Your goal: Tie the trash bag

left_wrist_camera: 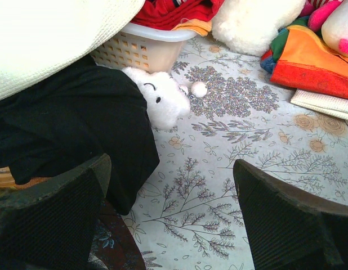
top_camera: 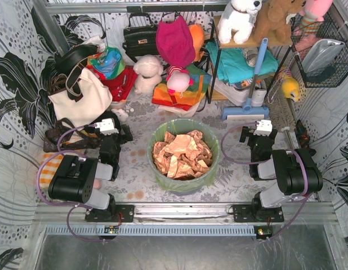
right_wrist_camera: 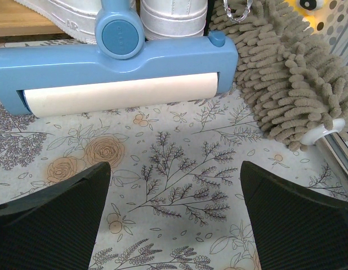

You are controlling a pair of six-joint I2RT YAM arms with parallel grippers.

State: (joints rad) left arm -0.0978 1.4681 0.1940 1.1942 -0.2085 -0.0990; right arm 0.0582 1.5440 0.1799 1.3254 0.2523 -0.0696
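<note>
The trash bag point(top_camera: 160, 133) is thin lime-green plastic lining a round blue-grey bin point(top_camera: 184, 185) at the middle of the floor, its mouth wide open. Crumpled copper-brown paper point(top_camera: 182, 154) fills it. My left gripper point(top_camera: 113, 134) sits left of the bin, apart from it. In the left wrist view the left gripper point(left_wrist_camera: 171, 163) is open over bare floral floor, nothing between its fingers. My right gripper point(top_camera: 263, 135) sits right of the bin, also apart. In the right wrist view the right gripper point(right_wrist_camera: 175, 166) is open and empty. Neither wrist view shows the bag.
A cream tote bag point(top_camera: 78, 98), black cloth point(left_wrist_camera: 78, 124), a small white plush point(left_wrist_camera: 163, 101) and a laundry basket point(left_wrist_camera: 140, 48) crowd the left gripper's front. A blue lint roller point(right_wrist_camera: 117, 67) and a grey chenille mop head point(right_wrist_camera: 286, 84) lie ahead of the right gripper. Toys and clothes line the back.
</note>
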